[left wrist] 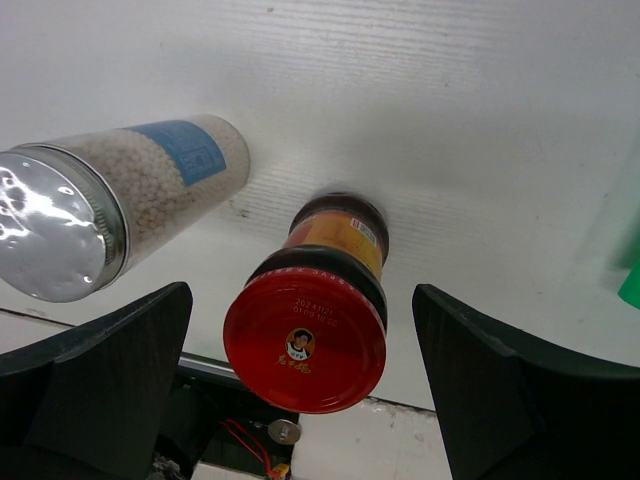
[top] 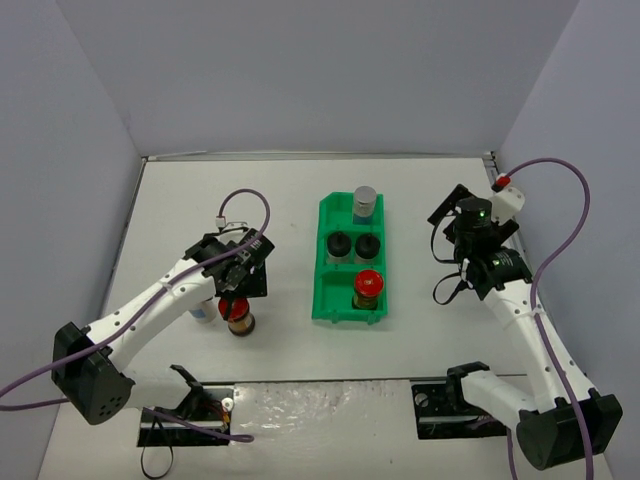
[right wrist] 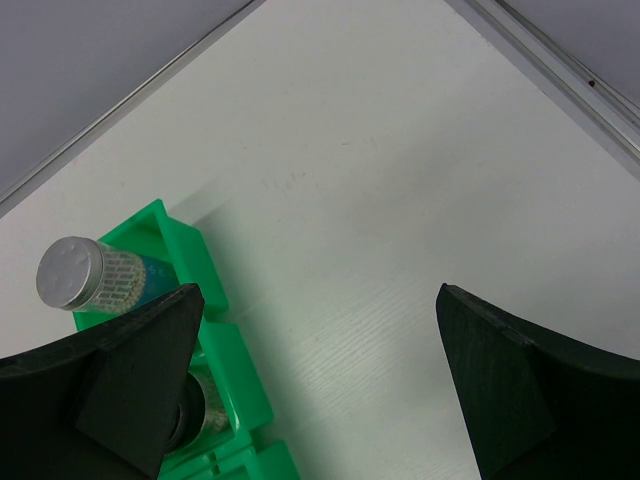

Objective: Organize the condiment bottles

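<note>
the left gripper (left wrist: 305,372) hung open above a red-capped jar (left wrist: 318,318), not touching it. the jar stood on the table (top: 200,200) beside a silver-capped jar (left wrist: 130,205), left of the green bin (top: 330,302). the right gripper (right wrist: 320,385) was open, empty.

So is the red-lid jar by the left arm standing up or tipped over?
Standing up. In the left wrist view the red-capped jar points its lid up at the camera, its bottom on the table.

silver-capped jar (left wrist: 140,200) just beside red-capped jar (left wrist: 310,320), narrow gap between, bare table (left wrist: 450,120) on its other side
</note>
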`<state>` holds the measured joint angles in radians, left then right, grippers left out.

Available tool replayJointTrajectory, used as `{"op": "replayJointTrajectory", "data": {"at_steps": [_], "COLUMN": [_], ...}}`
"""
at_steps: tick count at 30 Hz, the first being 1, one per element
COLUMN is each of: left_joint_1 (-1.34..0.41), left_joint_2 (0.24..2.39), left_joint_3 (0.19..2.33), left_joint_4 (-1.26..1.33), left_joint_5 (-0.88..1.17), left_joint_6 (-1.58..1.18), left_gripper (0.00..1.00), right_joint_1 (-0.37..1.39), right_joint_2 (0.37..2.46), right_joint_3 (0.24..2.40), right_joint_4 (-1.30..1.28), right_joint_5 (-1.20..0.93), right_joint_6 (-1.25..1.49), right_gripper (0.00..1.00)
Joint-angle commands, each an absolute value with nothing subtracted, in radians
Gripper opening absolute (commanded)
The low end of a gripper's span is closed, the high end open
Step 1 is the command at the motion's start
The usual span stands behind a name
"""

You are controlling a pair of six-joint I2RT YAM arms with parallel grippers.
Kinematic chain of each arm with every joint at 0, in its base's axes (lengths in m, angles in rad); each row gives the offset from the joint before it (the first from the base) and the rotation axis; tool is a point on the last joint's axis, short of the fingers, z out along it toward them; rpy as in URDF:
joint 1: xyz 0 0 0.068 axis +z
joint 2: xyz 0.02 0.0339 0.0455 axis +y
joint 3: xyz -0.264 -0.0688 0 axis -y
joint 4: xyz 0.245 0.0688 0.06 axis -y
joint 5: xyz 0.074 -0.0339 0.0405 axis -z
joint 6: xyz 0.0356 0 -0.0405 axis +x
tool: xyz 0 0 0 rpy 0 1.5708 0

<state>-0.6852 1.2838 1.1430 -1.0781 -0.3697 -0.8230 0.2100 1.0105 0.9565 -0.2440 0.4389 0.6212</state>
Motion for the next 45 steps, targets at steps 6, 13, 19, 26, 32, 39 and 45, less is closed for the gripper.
{"op": "replayJointTrajectory", "data": {"at_steps": [6,13,19,26,32,39,45], "left_joint_1": [-0.673,-0.673,-0.674,-0.673,-0.673,-0.673,-0.674], "left_joint_2": [1.229,1.217,1.210,1.199,1.195,1.198,1.216], "left_joint_3": [1.073,1.031,1.017,1.002,0.980,0.960,0.976], "left_joint_4": [-0.999,-0.989,-1.001,-1.016,-1.011,-0.996,-0.965], "left_joint_5": [-0.245,-0.215,-0.202,-0.195,-0.175,-0.156,-0.149], "left_joint_6": [-0.891,-0.934,-0.943,-0.957,-0.965,-0.966,-0.947], "left_gripper": [0.90,0.90,0.90,0.89,0.86,0.65,0.10], "right_joint_1": [0.206,0.206,0.207,0.207,0.206,0.206,0.206], "right_joint_2": [1.025,1.023,1.025,1.025,1.025,1.025,1.025], "right_joint_3": [0.972,0.963,0.955,0.951,0.945,0.942,0.943], "right_joint_4": [-0.184,-0.185,-0.182,-0.183,-0.179,-0.178,-0.176], "right_joint_5": [0.459,0.460,0.457,0.454,0.452,0.451,0.450], "right_joint_6": [0.622,0.626,0.629,0.634,0.638,0.639,0.639], "right_gripper": [1.00,1.00,1.00,1.00,1.00,1.00,1.00]}}
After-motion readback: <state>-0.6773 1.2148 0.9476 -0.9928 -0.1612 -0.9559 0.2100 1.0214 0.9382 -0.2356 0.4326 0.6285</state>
